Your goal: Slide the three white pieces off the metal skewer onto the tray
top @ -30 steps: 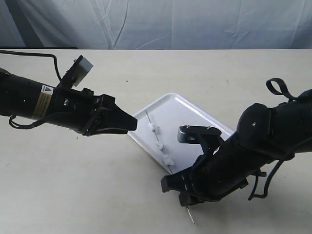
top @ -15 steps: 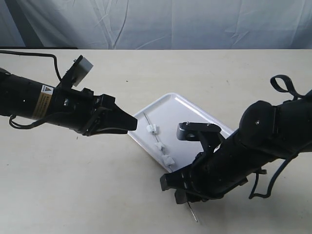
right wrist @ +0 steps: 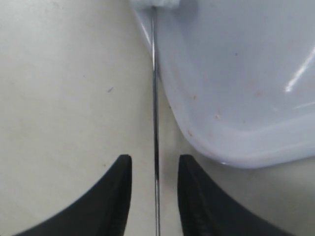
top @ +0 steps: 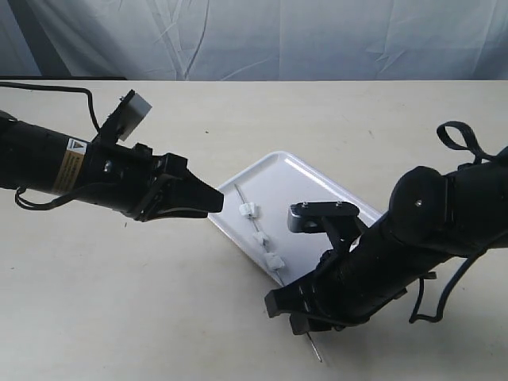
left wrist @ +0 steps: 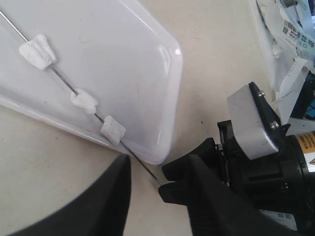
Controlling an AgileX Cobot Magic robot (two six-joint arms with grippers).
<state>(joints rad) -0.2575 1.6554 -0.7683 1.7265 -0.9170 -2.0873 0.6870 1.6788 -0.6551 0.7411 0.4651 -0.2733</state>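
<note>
Off the tray [right wrist: 236, 73] rim, right gripper [right wrist: 154, 164] straddles the metal skewer [right wrist: 155, 98], jaws parted either side, not yet pinching: lining up a hold, I reckon. Three white pieces [left wrist: 83, 101] sit threaded over the tray; left gripper [top: 216, 204] hovers open nearby, likely to strip them.

three white pieces [left wrist: 37, 50] [left wrist: 83, 101] [left wrist: 113, 132], one metal skewer [right wrist: 154, 108], one tray [left wrist: 113, 49], two grippers [left wrist: 145, 169] [right wrist: 154, 162]
</note>
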